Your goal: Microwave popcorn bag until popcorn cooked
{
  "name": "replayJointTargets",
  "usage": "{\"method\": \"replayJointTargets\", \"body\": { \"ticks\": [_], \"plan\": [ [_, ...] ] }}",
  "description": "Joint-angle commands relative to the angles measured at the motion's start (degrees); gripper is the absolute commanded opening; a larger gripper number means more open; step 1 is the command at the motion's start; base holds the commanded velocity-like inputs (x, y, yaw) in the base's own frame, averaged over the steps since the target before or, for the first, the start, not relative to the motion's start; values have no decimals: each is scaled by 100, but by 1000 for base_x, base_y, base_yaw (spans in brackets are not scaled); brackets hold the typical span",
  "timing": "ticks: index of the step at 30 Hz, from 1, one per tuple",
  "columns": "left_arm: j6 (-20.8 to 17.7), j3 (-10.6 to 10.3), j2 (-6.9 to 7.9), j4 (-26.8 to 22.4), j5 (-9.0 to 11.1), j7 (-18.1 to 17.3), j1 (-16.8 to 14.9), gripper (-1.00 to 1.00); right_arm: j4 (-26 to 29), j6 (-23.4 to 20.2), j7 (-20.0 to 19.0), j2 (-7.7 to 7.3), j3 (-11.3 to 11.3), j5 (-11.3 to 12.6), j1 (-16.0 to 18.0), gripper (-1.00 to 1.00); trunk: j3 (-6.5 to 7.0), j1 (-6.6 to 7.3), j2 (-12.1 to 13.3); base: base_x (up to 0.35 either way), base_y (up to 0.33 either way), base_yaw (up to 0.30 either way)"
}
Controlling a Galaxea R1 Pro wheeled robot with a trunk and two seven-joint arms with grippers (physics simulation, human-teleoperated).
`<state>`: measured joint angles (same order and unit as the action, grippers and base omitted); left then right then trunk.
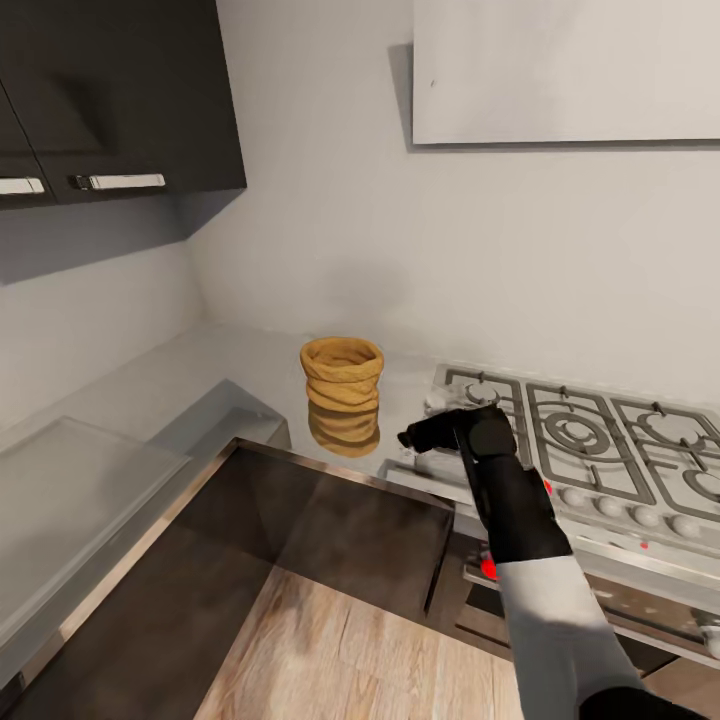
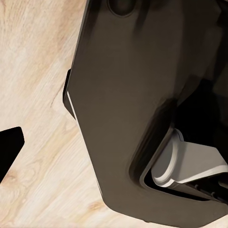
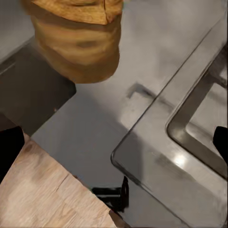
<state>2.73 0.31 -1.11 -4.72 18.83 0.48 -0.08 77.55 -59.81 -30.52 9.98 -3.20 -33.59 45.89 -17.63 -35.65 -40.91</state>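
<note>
The right gripper (image 1: 412, 437) hovers just beside the popcorn bag (image 1: 342, 388), fingers spread and empty. The bag stands upright on the countertop (image 1: 250, 350), beside the hob (image 1: 590, 440). It looks light and crushable; pinch its thick rolled rim.

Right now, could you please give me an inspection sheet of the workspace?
Surface: countertop, glossy grey, mirrors the bag.
Job's things: popcorn bag upright on the countertop, left of the gas hob; contents not visible.
Clutter: nothing seen.
Grippers: right pincer low over the countertop, right of the bag, apart from it, fingers spread; left pincer's state cannot be told.
Cables: nothing seen.
Surroundings: dark wall cabinet, grey wall, wood plank floor.
</note>
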Motion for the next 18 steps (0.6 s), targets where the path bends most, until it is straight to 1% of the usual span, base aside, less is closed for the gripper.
{"method": "replayJointTargets", "body": {
  "ticks": [1,2,3,6,7,8,10,12,15,17,18],
  "plan": [
    [15,2,-2,-3,24,5,-1,100,-149,-19,-48,1,14,-59,193,100,-8,-1,-6,0,0,0],
    [16,1,-2,-3,24,5,-1,100,-496,-19,-41,1,48,-55,526,100,-8,-1,-6,0,0,0],
    [13,-1,-3,-3,24,5,-1,100,-799,-19,-35,1,108,-57,769,100,-8,-1,-6,0,0,0],
    [13,-2,-3,-3,24,5,-1,100,-1654,-19,-17,1,410,-59,1461,100,-8,-1,-6,0,0,0],
    [14,-2,-3,-3,24,5,-1,100,-1783,-19,-15,1,469,-59,1576,100,-8,-1,-6,0,0,0],
    [16,-3,-3,-3,24,5,-1,100,-2120,-19,8,1,643,-59,1910,100,-8,-1,-6,0,0,0],
    [17,-4,-3,-3,19,5,-1,100,-2484,-19,82,1,864,-65,2401,100,-8,-1,-6,0,0,0],
    [16,-15,-6,-3,17,5,-1,100,-2548,-19,155,1,955,-86,2699,100,-8,-1,-6,0,0,0],
    [17,-30,-9,-3,16,5,-1,100,-2372,-19,186,1,974,-97,2766,100,-8,-1,-6,0,0,0],
    [17,-38,-11,-3,16,5,-1,100,-2049,-19,209,1,987,-103,2804,100,-8,-1,-6,0,0,0],
    [17,-39,-11,-3,16,5,-1,100,-1971,-19,211,1,991,-103,2806,100,-8,-1,-6,0,0,0]
  ]
}}
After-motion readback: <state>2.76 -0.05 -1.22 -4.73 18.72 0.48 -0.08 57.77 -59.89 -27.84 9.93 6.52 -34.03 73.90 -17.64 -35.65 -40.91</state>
